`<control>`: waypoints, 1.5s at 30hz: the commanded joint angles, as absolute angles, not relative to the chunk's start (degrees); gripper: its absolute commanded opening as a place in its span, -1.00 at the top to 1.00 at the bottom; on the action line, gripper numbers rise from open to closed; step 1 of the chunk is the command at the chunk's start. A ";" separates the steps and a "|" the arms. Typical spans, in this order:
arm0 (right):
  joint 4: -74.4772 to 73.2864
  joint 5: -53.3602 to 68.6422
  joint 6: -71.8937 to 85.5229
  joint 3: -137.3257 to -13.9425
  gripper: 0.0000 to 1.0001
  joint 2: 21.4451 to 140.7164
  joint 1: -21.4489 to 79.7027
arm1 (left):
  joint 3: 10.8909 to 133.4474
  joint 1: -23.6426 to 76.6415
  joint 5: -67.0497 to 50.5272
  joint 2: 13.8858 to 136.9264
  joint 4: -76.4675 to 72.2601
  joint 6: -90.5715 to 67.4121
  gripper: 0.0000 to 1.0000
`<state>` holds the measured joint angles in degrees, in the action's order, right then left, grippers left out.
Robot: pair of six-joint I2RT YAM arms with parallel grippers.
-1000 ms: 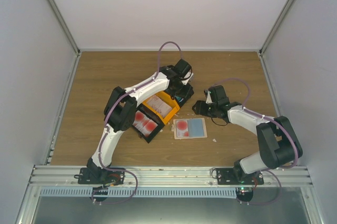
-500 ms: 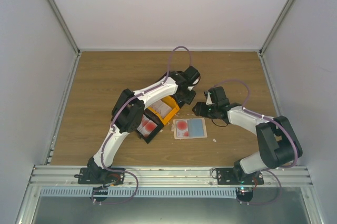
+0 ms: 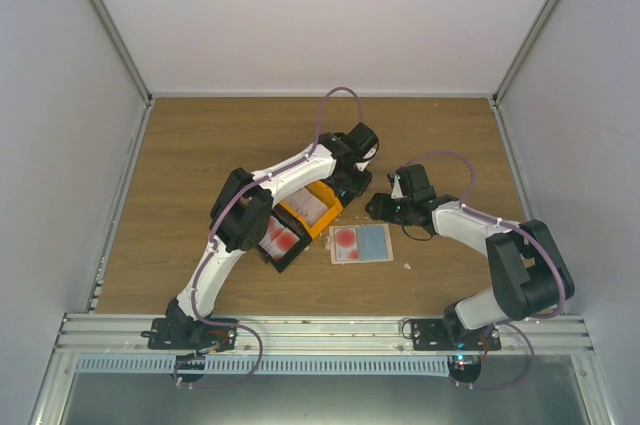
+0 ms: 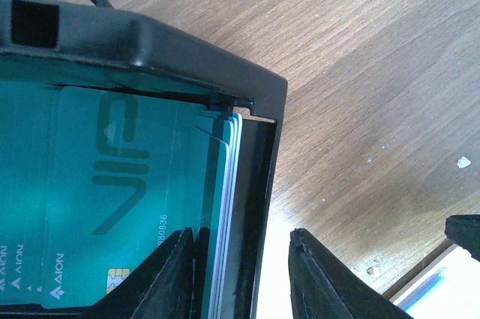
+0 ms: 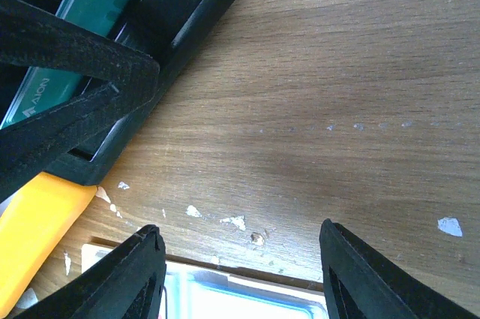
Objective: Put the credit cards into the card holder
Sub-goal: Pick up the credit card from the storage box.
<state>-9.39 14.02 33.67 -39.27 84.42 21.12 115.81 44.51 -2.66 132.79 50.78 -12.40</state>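
Left hand released, straddling the wall of the black tray: one finger inside at the edge of the teal-green credit cards, the other outside. Cards are stacked, several edges flush.

Risk: closing here likely pinches the tray wall, not a card, and drags or lifts the tray. Or it takes several cards at once.

Right hand released, empty, over bare surface just beyond the card holder. Holder lies open beside the trays, a red-blotched card on its left half.

Hands are near each other, so carrying a card across could clip the right one.
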 commanded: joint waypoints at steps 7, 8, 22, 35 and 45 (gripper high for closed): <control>-8.89 13.41 32.52 -38.90 -0.14 84.92 20.48 | 115.55 44.82 -4.69 129.48 50.13 -12.48 0.25; -8.94 13.39 32.52 -38.89 -0.14 84.95 20.47 | 115.55 44.82 -4.75 129.35 50.11 -12.55 0.26; -8.92 13.38 32.52 -38.80 -0.14 84.99 20.46 | 115.40 44.82 -4.45 129.02 50.18 -12.74 0.40; -8.89 13.30 32.52 -38.76 -0.14 85.12 20.43 | 115.09 44.67 -4.29 128.46 50.01 -12.96 0.65; -9.13 13.38 32.53 -38.91 -0.14 84.32 20.48 | 115.11 44.60 -3.48 126.74 50.01 -13.48 0.81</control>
